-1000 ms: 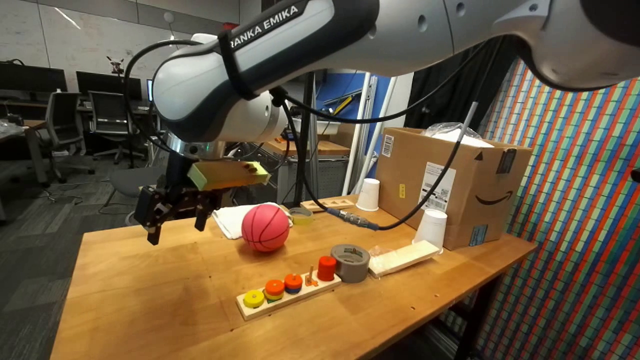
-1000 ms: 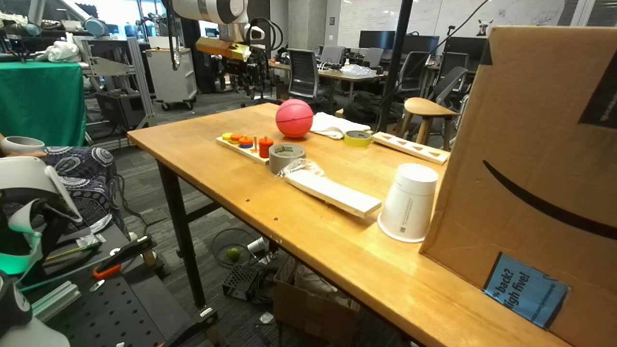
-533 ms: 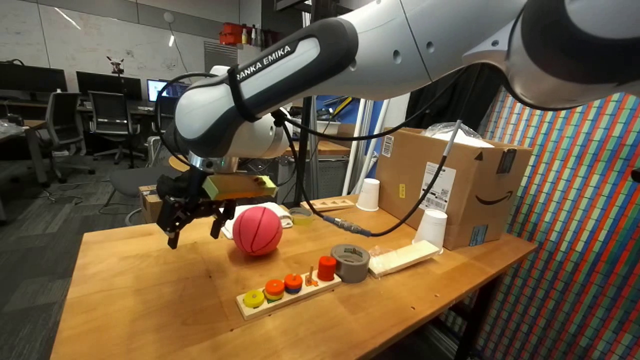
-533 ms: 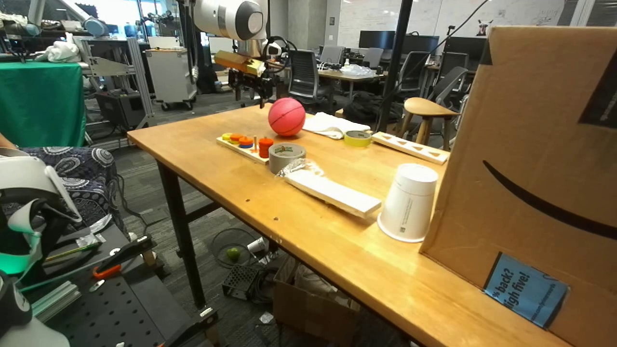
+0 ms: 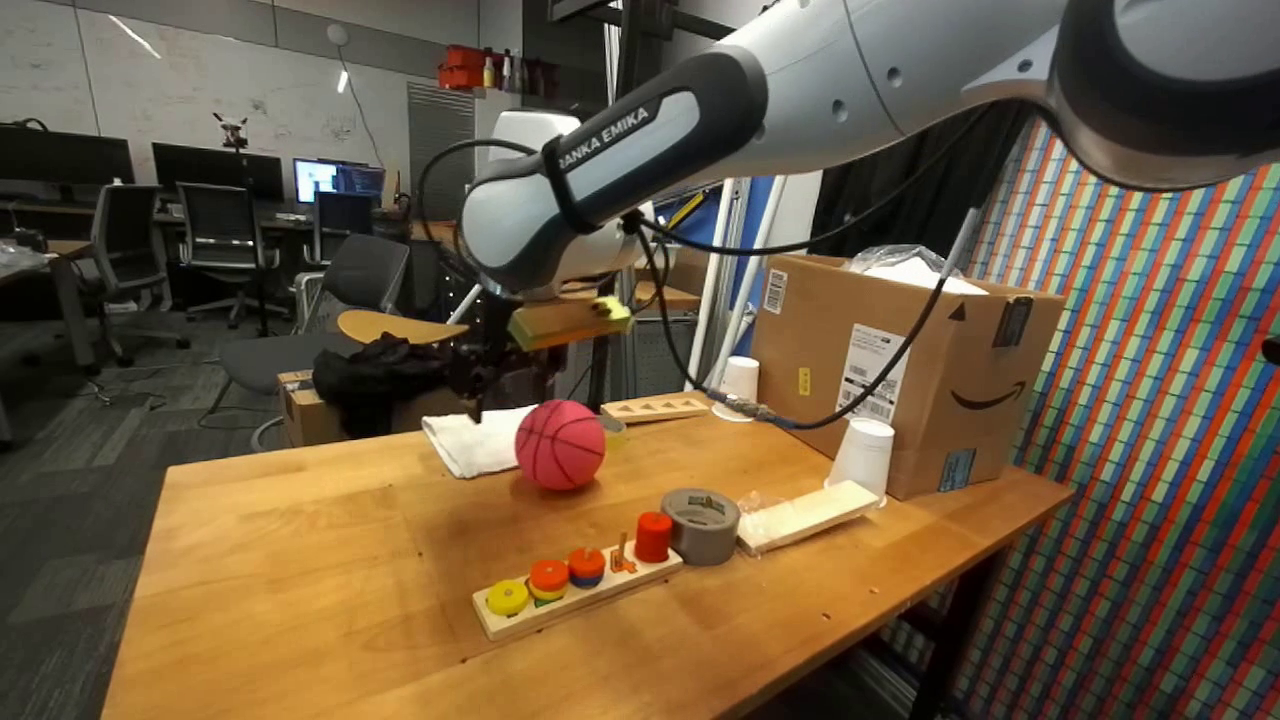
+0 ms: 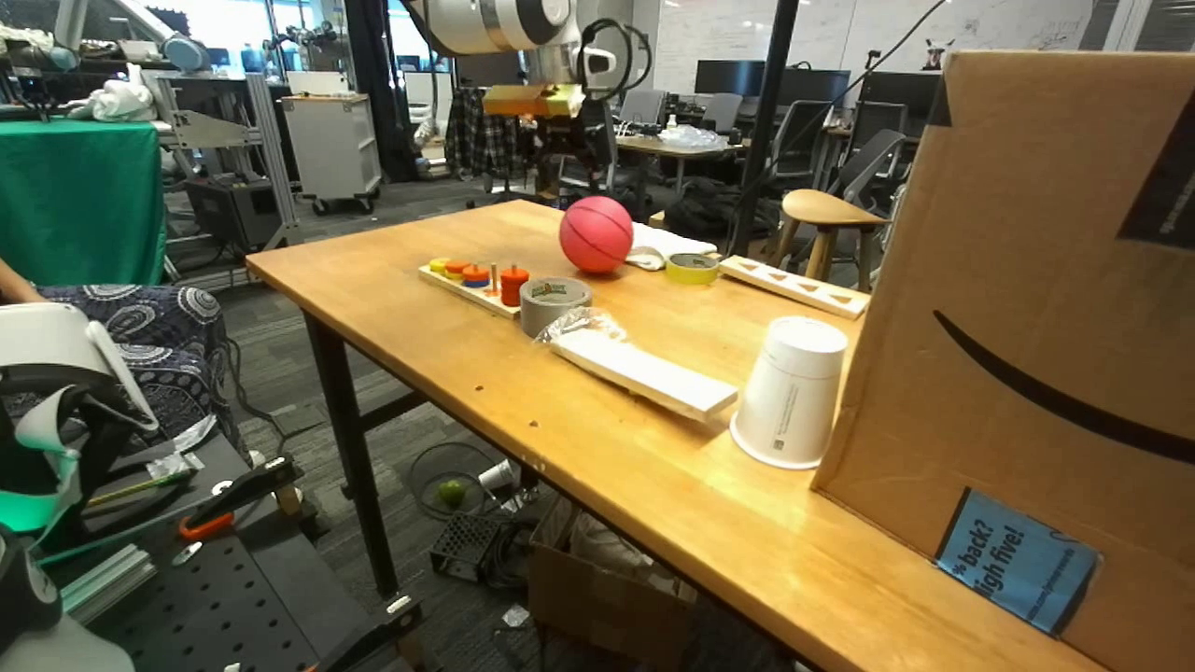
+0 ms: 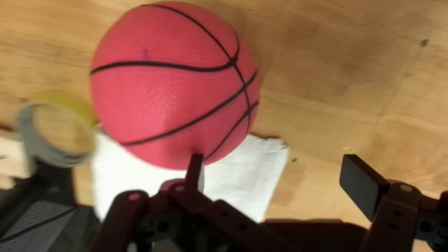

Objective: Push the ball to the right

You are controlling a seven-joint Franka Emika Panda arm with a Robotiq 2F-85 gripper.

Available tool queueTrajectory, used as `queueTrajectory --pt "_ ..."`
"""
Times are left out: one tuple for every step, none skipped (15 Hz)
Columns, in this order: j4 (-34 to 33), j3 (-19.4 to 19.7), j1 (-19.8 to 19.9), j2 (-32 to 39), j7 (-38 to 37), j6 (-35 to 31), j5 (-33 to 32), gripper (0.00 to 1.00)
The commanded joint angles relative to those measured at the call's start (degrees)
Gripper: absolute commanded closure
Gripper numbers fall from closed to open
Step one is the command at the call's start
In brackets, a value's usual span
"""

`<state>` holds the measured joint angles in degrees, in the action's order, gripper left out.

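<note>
The ball is a pink basketball with black lines. It rests on the wooden table [image 5: 330, 570] in both exterior views [image 5: 560, 445] [image 6: 596, 233] and fills the upper left of the wrist view [image 7: 171, 80]. My gripper [image 7: 273, 159] is open with nothing between its fingers. In the wrist view its left finger overlaps the ball's lower edge; I cannot tell if they touch. In both exterior views the gripper [image 5: 512, 395] [image 6: 569, 173] is dark, above and behind the ball, slightly to its left. Its fingertips are hard to make out against the background.
A white cloth [image 5: 475, 443] and a yellow tape roll [image 6: 693, 269] lie by the ball. A peg toy with coloured rings [image 5: 590, 597], grey tape [image 5: 700, 535] and a pale board [image 5: 808, 515] lie along the near side. Cups [image 5: 862, 460] and a cardboard box [image 5: 975, 440] stand right.
In both exterior views the ball shifted slightly left, then rolled right to its present place. My gripper lowered and moved right, and has since moved further right, now behind the ball.
</note>
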<state>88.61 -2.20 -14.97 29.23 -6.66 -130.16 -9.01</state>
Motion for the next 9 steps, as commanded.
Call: queueTrajectory --pt "4.49 5.04 -0.37 -9.35 -4.82 2.64 -9.90 0.00" --pt "4.63 6.07 -0.77 -10.48 -6.76 3.14 -13.62 0.00" --pt "4.68 6.21 -0.83 -11.01 -7.97 3.74 -16.23 0.00" --pt "4.80 5.59 -0.58 -11.55 -8.06 5.04 -17.65 0.00" --pt "5.08 4.81 -0.48 -11.90 -8.39 5.96 -18.59 0.00" --pt "5.58 3.90 -0.49 -12.01 -8.60 6.42 -18.91 0.00" --pt "6.15 2.88 -0.45 -12.07 -8.29 6.49 -18.43 0.00" --pt "6.74 1.89 -0.55 -12.06 -7.94 6.43 -17.69 0.00" --pt "7.46 0.80 -0.69 -11.74 -7.68 5.94 -16.82 0.00"
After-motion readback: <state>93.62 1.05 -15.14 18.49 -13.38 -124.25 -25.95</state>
